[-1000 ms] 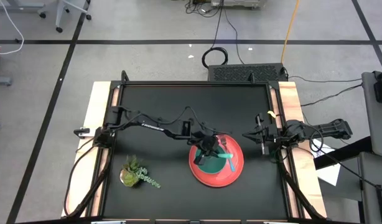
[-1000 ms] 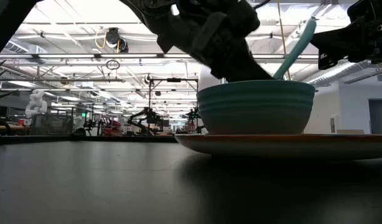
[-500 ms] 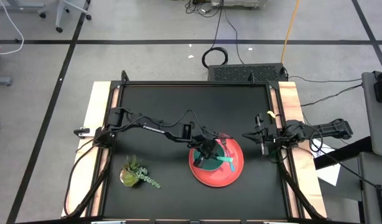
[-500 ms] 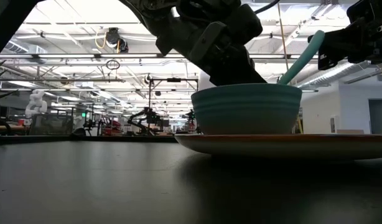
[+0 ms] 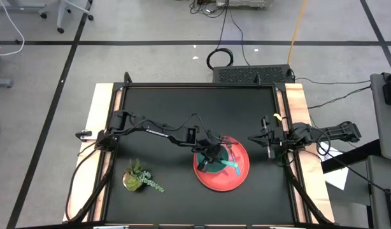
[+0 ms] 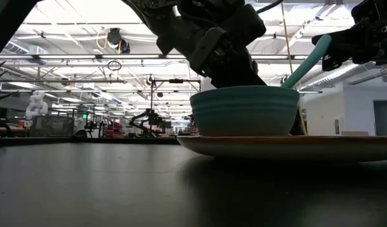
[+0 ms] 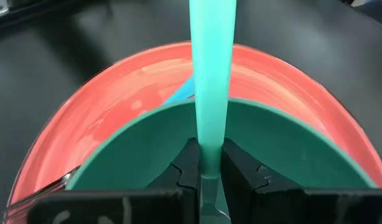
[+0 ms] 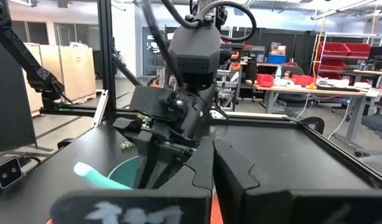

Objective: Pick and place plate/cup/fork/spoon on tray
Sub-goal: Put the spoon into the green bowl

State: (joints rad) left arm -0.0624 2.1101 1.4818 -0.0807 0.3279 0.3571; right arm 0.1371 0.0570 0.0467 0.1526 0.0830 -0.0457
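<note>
The coral-red tray (image 5: pixel 222 178) lies right of the table's middle, with the dark green cup (image 5: pixel 213 167) standing on it. My left gripper (image 5: pixel 212 152) reaches over the cup from the left, shut on the spoon (image 7: pixel 209 74), whose teal handle slants up past the cup's rim (image 6: pixel 304 63). The spoon's head is hidden. Part of the fork's light-blue handle (image 7: pixel 180 93) shows on the tray behind the cup. My right gripper (image 5: pixel 267 143) waits shut at the table's right edge, holding nothing. My left gripper pinches the spoon's teal handle at its lower end (image 7: pixel 209 152), by the metal neck, between its two fingers. The fingers slant down from the table's left and lie along the spoon. The handle sticks out ahead of them, over the cup and up past its far rim.
A small potted plant (image 5: pixel 137 178) lies on the table's near left. The right arm (image 5: pixel 310 135) stands along the right edge. The dark table top (image 5: pixel 183 108) runs far and left of the tray.
My left gripper has rolled a little over the cup. The spoon's handle has tipped lower and swung toward the table's right. The cup has slid a short way across the tray.
</note>
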